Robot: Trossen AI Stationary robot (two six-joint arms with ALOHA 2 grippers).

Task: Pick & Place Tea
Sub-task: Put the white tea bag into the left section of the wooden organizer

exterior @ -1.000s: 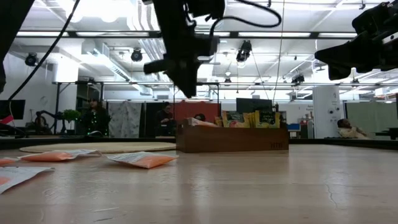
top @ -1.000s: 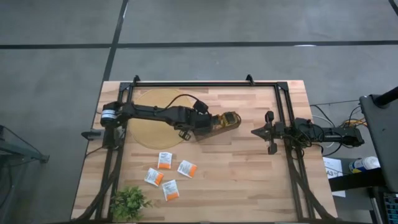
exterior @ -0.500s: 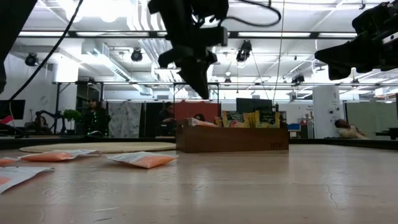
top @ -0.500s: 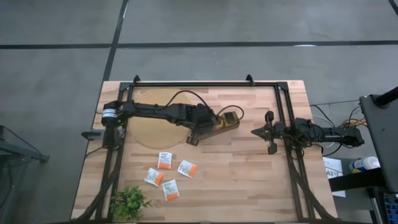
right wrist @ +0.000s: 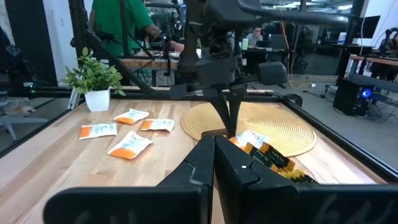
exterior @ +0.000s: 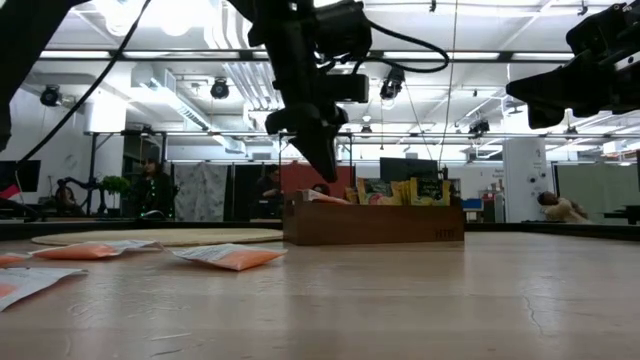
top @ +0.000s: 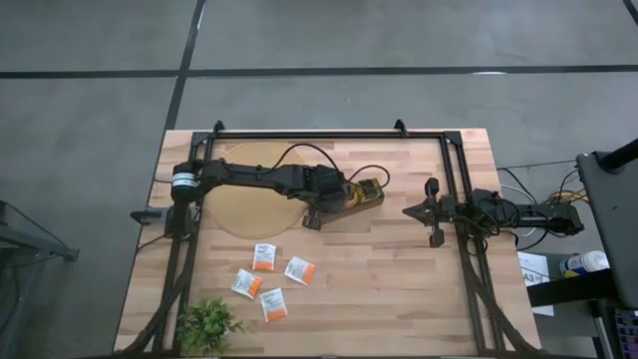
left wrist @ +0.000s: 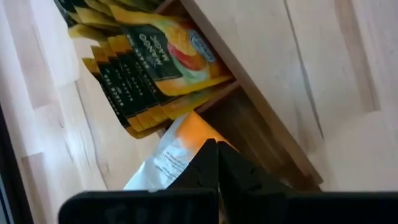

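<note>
"Is the tea put away?"

"Some sits in the long brown wooden tray [top: 361, 193]. The left pincer [top: 349, 195] is clenched above it. Four white-and-orange sachets [top: 263, 257] lie nearer the plant."

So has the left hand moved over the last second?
Yes. In the low view the left hand has dropped toward the wooden tray and now hangs just above its end, fingers shut; earlier it sat higher and further from it.

Four cameras, one tabletop [top: 399, 279].
My high view looks straight down; low view skims the surface; left wrist sits close over the tray [left wrist: 261, 118], which centres my right wrist view too.
</note>
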